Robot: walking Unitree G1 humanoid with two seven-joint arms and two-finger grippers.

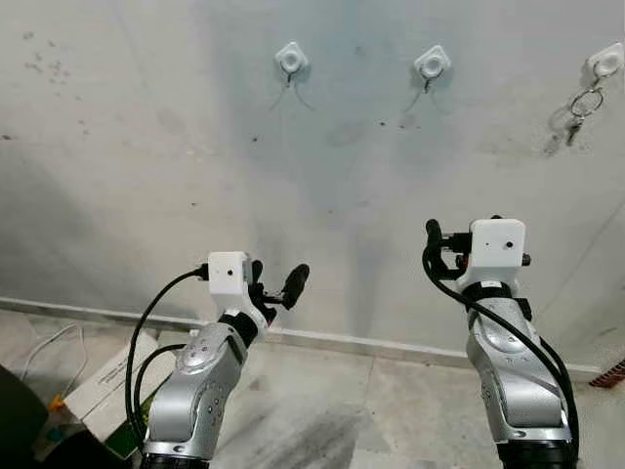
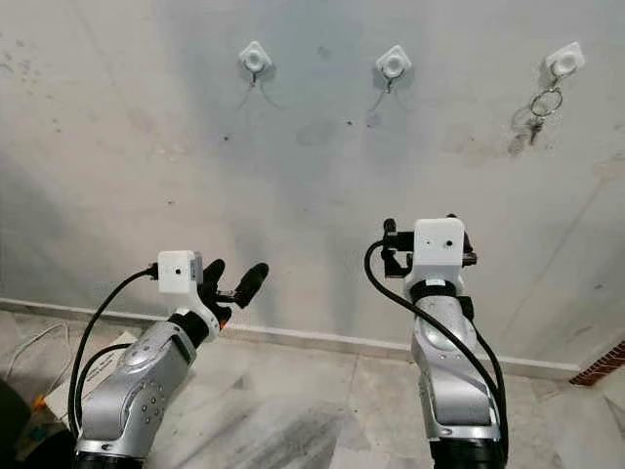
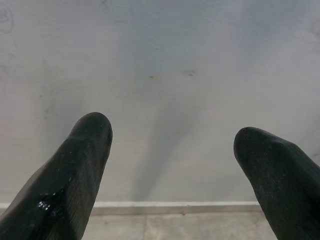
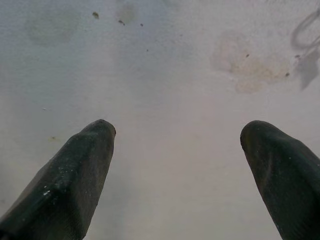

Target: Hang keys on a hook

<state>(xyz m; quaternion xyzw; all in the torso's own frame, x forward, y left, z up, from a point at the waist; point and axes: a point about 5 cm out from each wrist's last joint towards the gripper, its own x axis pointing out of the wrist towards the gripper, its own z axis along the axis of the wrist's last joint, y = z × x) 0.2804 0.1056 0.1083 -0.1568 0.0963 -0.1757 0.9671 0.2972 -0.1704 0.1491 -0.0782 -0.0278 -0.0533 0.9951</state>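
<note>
Near you, L gripper [image 3: 172, 150] sits low on the left, fingers [image 3: 75, 170] spread wide, nothing between them, pointing at the lower wall [image 1: 146, 176] just above the skirting [image 1: 322, 340]. R gripper [image 4: 177, 160] is raised higher on the right, fingers parted too, empty, facing bare wall. Box [image 1: 107, 391] and cable on the floor near left. Far up the wall you've got three white hooks: left hook [image 1: 291, 59], middle hook [image 1: 432, 63], right hook [image 1: 605, 61]. Keys [image 1: 582, 107] hang on the right hook by their ring, well apart from both grippers.

Three hooks [image 1: 432, 63] — one key ring [image 1: 584, 104]
</note>
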